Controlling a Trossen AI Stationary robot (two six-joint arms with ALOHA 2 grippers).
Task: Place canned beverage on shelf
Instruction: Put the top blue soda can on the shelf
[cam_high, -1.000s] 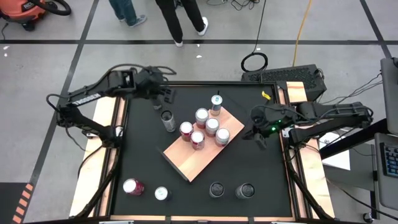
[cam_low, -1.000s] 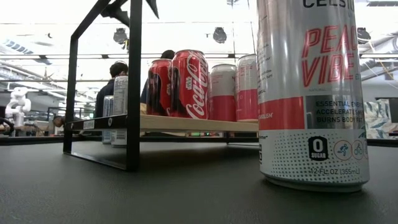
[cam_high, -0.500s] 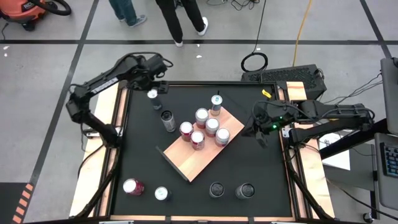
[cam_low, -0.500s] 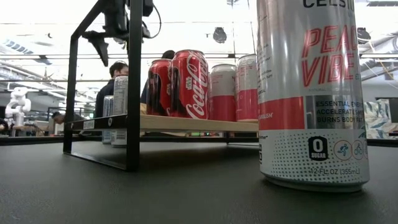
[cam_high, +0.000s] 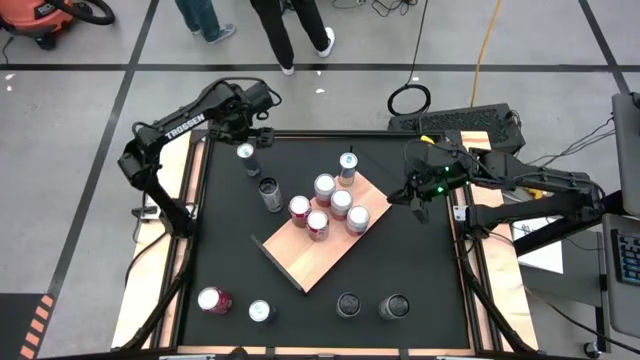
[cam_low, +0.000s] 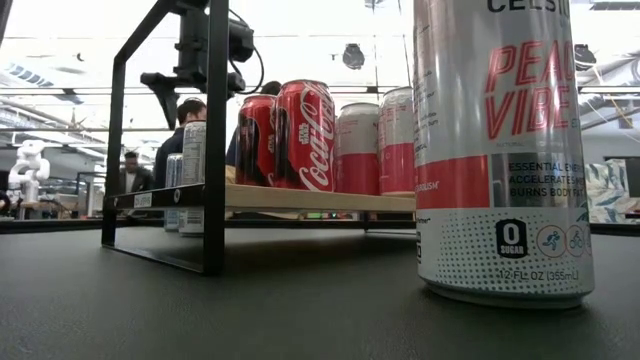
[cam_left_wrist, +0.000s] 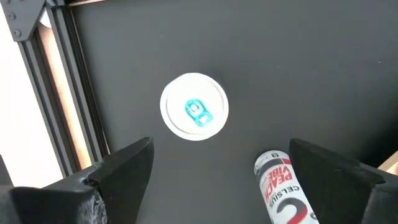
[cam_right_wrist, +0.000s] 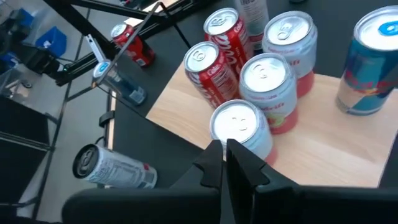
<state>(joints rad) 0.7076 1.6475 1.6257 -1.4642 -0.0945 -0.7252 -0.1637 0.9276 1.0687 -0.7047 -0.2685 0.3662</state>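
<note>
Light-brown wood forms the shelf (cam_high: 325, 240), a flat board with a thin black edge that we see lying at a slant near the middle of the black worktop (cam_high: 420, 270). On its end toward the far edge stand six cans: two red cola cans (cam_high: 300, 210), three red-and-white cans (cam_high: 341, 203) and a blue-and-silver can (cam_high: 347, 167) at the board's far corner. The rest of the board is bare wood.

Just off the shelf, toward the far left corner of the worktop, a slim Celsius can (cam_high: 270, 193) stands upright. Beyond it, near the far edge, an upright can with a white lid and blue tab (cam_high: 246, 153) stands alone. We see the left claw (cam_left_wrist: 214, 168) held above this can with its fingers spread wide, gripping nothing.

The right claw (cam_high: 417, 208) hangs over the worktop near the right edge, apart from the shelf, its fingers pressed together and empty.

Along the near edge we find four more cans: a red one (cam_high: 213, 300), a silver-topped one (cam_high: 260, 311) and two dark-topped ones (cam_high: 348, 304).

On the floor past the far edge stand people (cam_high: 290, 30).
</note>
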